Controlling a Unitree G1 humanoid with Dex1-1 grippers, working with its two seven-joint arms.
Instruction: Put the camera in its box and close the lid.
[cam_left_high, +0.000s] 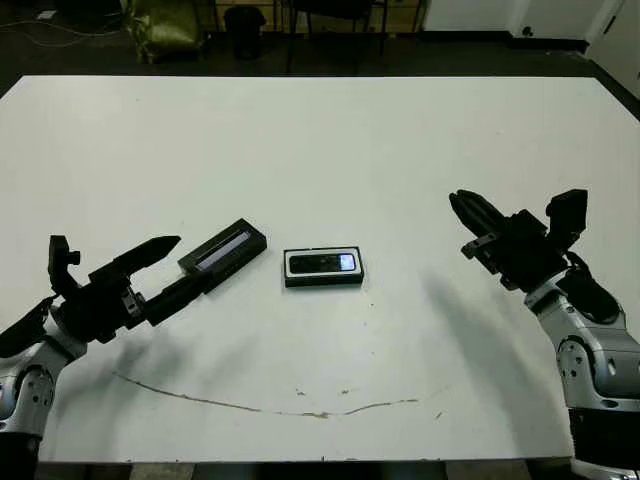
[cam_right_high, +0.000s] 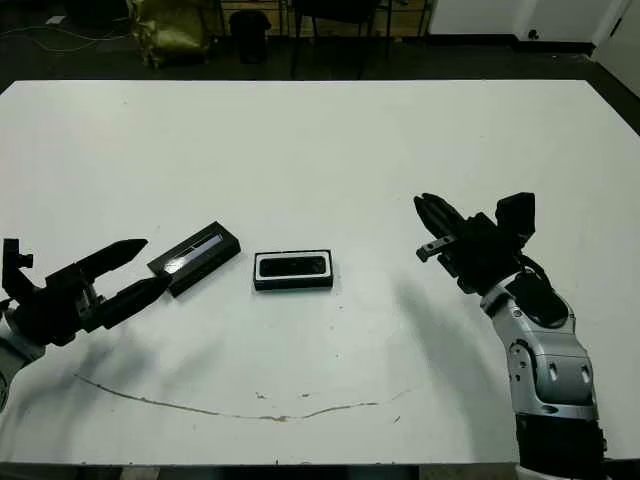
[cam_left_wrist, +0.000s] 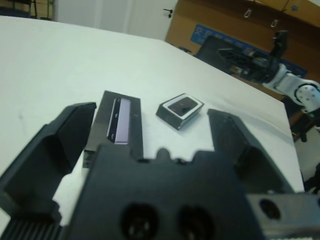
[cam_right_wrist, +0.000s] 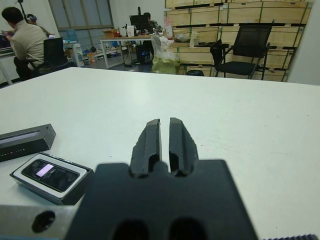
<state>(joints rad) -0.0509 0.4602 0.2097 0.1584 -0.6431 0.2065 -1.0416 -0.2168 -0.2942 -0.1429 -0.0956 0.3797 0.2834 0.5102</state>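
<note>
The box (cam_left_high: 323, 280), a shallow black tray with a white lining, lies at the table's middle. The camera (cam_left_high: 322, 263) rests inside it, a slim black bar with a glossy window. Left of it lies the lid (cam_left_high: 224, 250), black with a bluish strip, set at an angle. My left gripper (cam_left_high: 195, 262) is open at the lid's near end, its lower finger reaching that end. In the left wrist view the lid (cam_left_wrist: 120, 125) and the box (cam_left_wrist: 181, 107) both show between the fingers. My right gripper (cam_left_high: 465, 210) hovers well right of the box, shut on nothing.
A thin brown line (cam_left_high: 280, 405) runs across the table near its front edge. Beyond the far edge stand chairs and a yellow-green bag (cam_left_high: 165, 25). In the right wrist view a person (cam_right_wrist: 22, 37) sits at a desk far behind the table.
</note>
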